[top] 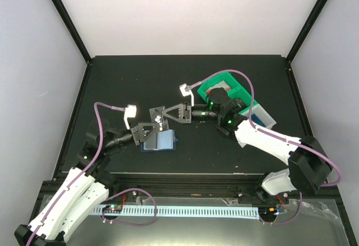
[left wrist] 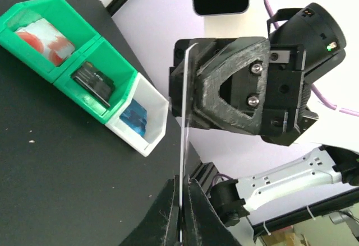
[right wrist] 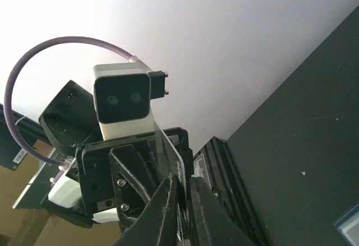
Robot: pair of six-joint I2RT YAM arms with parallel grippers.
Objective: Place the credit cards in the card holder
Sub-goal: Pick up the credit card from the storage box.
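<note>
Holds credit card (left wrist: 183,145) in mid-air, left hand (left wrist: 181,201) and right hand (right wrist: 180,189) both clamped on it; card holder (top: 160,141) lying open on table (top: 224,151) close by

The top external camera looks steeply down from above and behind both arms, well back from the left gripper (top: 161,124) and right gripper (top: 159,114). Each wrist camera looks out along its own fingers at the opposite gripper, close ahead. Both wrist views share what seems to be the edge-on credit card (left wrist: 183,145).
</note>
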